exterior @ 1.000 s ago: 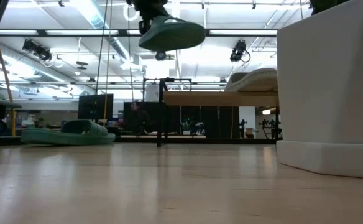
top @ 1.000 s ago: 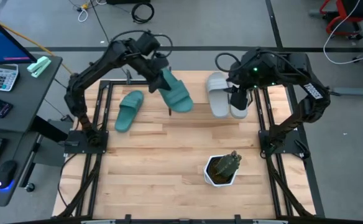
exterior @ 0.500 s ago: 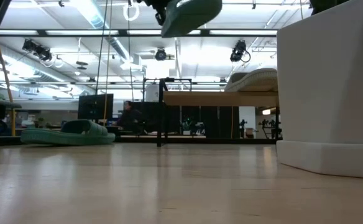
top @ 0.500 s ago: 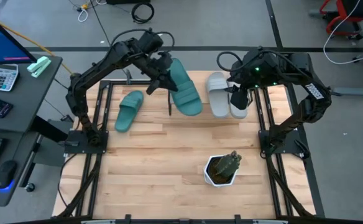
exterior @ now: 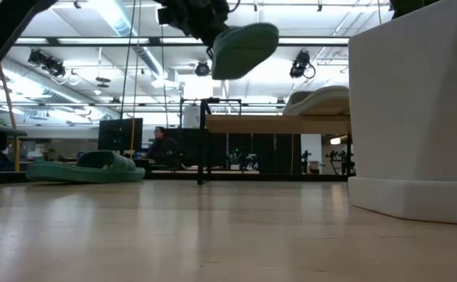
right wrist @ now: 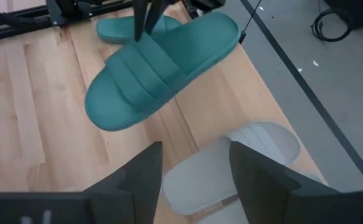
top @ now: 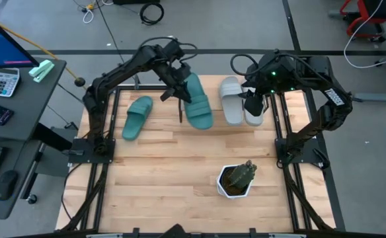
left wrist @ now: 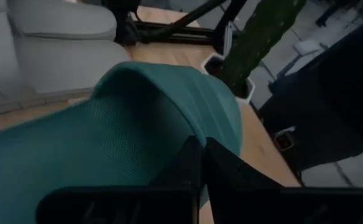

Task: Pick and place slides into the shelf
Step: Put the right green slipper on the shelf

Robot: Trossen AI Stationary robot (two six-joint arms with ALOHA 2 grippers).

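Observation:
My left gripper is shut on a teal slide and holds it in the air over the left part of the shelf. The second teal slide lies sole down on the table to the left. Two grey slides lie side by side on the shelf's right part, soles down. My right gripper hangs open above them, touching nothing. My left gripper pinches the teal slide's side edge by the strap between its two shut fingers. The fingers come slanting down from the table's far left, across the slide. The slide is lifted clear, strap up and tilted, its toe end toward the near side.
A white pot with a cactus stands on the table's near right part and fills the right of the low view. A black frame rail runs along each side of the tabletop. A desk with keyboards stands left of the table.
My left gripper has carried the teal slide toward the table's right edge, over the shelf, first rising and then coming down. Its wrist has rolled, so the slide has turned about and lies more lengthwise from far to near. The right gripper has stayed where it was.

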